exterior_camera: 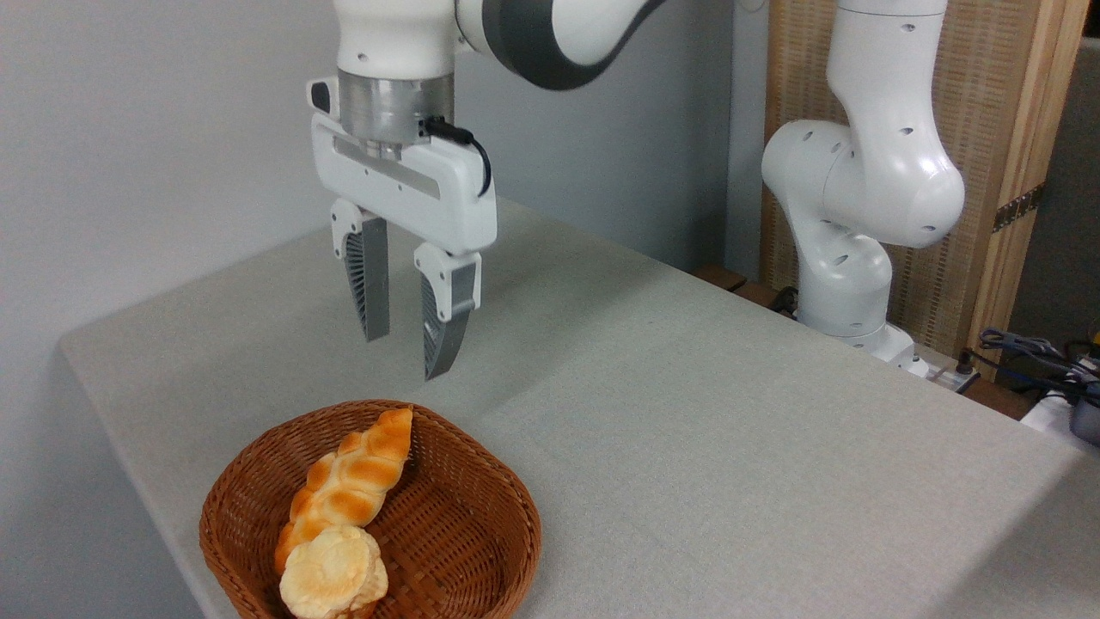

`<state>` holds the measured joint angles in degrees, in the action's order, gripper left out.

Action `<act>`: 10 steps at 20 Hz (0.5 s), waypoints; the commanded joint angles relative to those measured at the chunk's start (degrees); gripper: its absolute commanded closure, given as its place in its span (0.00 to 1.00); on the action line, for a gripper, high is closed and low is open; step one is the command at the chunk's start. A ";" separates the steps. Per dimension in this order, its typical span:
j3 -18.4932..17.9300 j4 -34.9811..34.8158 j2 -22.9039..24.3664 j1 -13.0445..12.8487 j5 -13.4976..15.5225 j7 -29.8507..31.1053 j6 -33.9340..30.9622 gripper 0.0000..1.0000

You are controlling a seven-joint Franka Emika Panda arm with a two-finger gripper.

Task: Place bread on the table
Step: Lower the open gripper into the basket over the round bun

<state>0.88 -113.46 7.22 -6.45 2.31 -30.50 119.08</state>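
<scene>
A brown wicker basket [464, 533] sits at the near left; a braided golden loaf [352, 481] lies inside it. At the far right stands a slatted wooden panel [988, 155]; cables [1031, 348] trail beside it.

The table [687, 413] wears matt, woven cloth. The basket [481, 533] is brown wicker. The gripper [406, 344] looks glossy white plastic.

Pale round bun [333, 585] sits in the basket [481, 533] (bumpy top up). Grey table [730, 447] underneath.
</scene>
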 commanded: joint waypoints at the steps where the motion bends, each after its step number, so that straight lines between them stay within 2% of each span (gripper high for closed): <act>1: -3.08 -0.80 -1.24 -0.06 0.06 -0.35 6.58 0.00; 10: -5.81 -0.62 -7.39 0.03 -0.02 -0.79 18.81 0.00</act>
<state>-3.69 -114.29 2.14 -6.09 2.29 -30.73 133.06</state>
